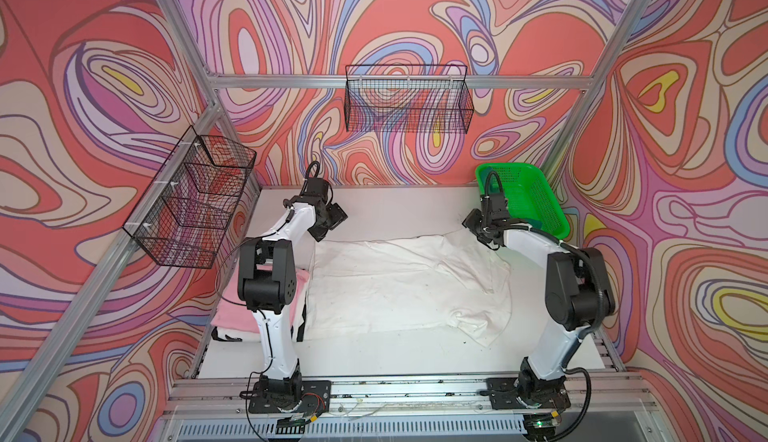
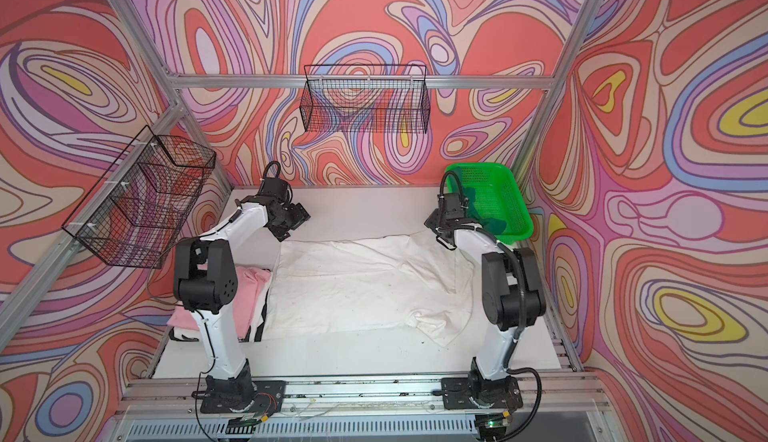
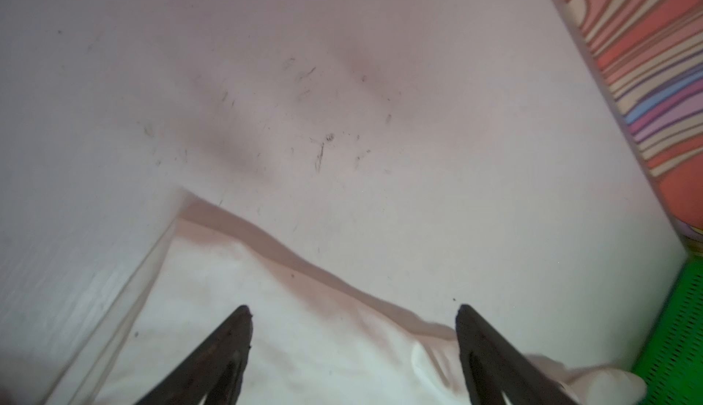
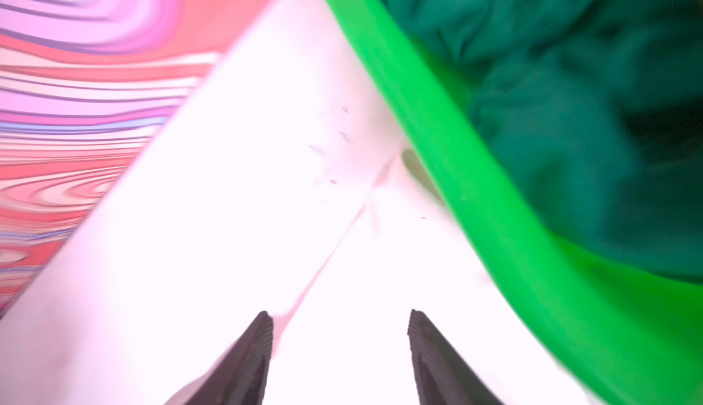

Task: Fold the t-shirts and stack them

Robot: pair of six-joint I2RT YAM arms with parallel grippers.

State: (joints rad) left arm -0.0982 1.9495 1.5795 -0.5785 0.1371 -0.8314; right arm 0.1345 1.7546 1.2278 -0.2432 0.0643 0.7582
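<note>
The large white t-shirt (image 1: pixel 399 282) (image 2: pixel 361 282) lies spread over the middle of the table, with one sleeve bunched at its front right. Both grippers hover over its far edge. My left gripper (image 1: pixel 327 228) (image 2: pixel 291 225) (image 3: pixel 353 311) is open above the far left corner of the white cloth (image 3: pixel 304 346), with nothing between its fingers. At the far right corner my right gripper (image 1: pixel 478 230) (image 2: pixel 437 229) (image 4: pixel 340 315) is open and empty too. A light pink t-shirt (image 1: pixel 232 311) (image 2: pixel 187 315) lies folded at the left, partly behind the left arm. A dark green t-shirt (image 4: pixel 570 117) (image 2: pixel 496 226) sits crumpled in the basket.
The bright green plastic basket (image 1: pixel 519 168) (image 2: pixel 490 166) (image 4: pixel 437 136) (image 3: pixel 677 346) leans in the far right corner, close beside my right gripper. Black wire baskets hang on the left wall (image 1: pixel 191 199) and the back wall (image 1: pixel 407 99). Patterned walls enclose the table.
</note>
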